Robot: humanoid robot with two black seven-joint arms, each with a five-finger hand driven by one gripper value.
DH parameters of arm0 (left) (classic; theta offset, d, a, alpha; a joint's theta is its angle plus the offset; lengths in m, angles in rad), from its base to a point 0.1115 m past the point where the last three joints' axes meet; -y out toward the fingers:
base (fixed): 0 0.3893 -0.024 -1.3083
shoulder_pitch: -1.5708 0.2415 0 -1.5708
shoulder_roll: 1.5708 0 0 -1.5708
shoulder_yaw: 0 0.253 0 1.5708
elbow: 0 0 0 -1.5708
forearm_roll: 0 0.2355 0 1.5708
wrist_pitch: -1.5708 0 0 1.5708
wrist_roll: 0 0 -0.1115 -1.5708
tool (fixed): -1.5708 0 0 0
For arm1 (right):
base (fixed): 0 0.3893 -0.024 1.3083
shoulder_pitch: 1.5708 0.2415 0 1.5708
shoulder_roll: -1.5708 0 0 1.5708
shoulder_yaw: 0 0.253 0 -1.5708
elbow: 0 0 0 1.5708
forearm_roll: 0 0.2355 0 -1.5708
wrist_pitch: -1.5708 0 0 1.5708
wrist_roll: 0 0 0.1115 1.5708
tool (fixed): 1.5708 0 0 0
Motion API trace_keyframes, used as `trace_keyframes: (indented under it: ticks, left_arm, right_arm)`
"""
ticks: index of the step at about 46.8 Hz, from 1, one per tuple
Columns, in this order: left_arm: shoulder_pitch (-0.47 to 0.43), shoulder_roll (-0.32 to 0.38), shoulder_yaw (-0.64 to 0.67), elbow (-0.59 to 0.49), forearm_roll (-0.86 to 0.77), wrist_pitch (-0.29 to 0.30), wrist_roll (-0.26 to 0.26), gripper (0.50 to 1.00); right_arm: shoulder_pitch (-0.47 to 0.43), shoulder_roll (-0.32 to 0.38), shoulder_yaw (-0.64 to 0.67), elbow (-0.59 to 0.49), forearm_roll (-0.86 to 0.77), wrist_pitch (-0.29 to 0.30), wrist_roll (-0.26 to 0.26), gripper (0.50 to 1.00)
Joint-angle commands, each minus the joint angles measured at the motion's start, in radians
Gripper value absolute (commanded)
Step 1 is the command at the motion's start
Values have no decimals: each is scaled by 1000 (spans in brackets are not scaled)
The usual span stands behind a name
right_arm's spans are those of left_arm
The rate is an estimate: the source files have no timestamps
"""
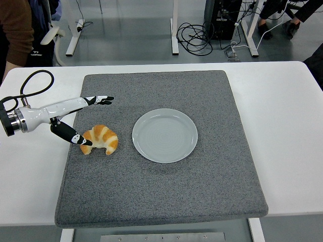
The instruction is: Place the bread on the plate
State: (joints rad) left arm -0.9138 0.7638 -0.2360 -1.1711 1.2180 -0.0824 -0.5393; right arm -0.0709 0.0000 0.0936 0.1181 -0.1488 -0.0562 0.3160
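The croissant [100,139] lies on the grey mat [161,191], beside the empty plate [165,135]. The left hand [75,121] is spread open and still approaching it; grasp and transfer remain undone.

Readable text: none anywhere in the head view.
Plate [165,135]: plain pale surface, no lettering or mark.
Bread [100,139]: no label or wrapper print.
Grey mat [166,191]: unmarked speckled fabric.
White table [282,116]: no signs or numbers.
Left hand [75,118]: small white patches on the black fingers, too small to read as text.
Person's clothing [36,52] at the top left: a tiny pale mark, too small to read.
Black box [222,17] on the floor behind: no legible label.
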Motion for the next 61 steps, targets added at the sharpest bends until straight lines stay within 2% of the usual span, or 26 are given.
trace_keyframes:
  ticks: [1,10,20,35,45,52,58,61]
  left_arm:
    - [6,-21,1,16,0,4,-1,966]
    - [18,-70,41,51,0,36,-2,966]
    - [16,-112,98,102,0,84,-27,965]
    - [16,-144,101,169,0,90,-71,960]
    - [16,-162,110,200,0,93,-72,934]
    - [13,-164,142,203,0,124,-72,866]
    - [3,-162,182,206,0,145,-72,722]
    - [1,-162,185,206,0,156,-72,671]
  right_arm:
    - [0,0,0,0,0,1,0,1000]
    - [-1,0,0,0,0,-1,0,1000]
    - [-1,0,0,-1,0,1,0,1000]
    - [0,0,0,-1,0,-1,0,1000]
    - [0,0,0,-1,0,-1,0,1000]
    - [0,0,0,-1,0,-2,0,1000]
    - [-1,0,0,-2,0,-2,0,1000]
    - [-1,0,0,-1,0,-2,0,1000]
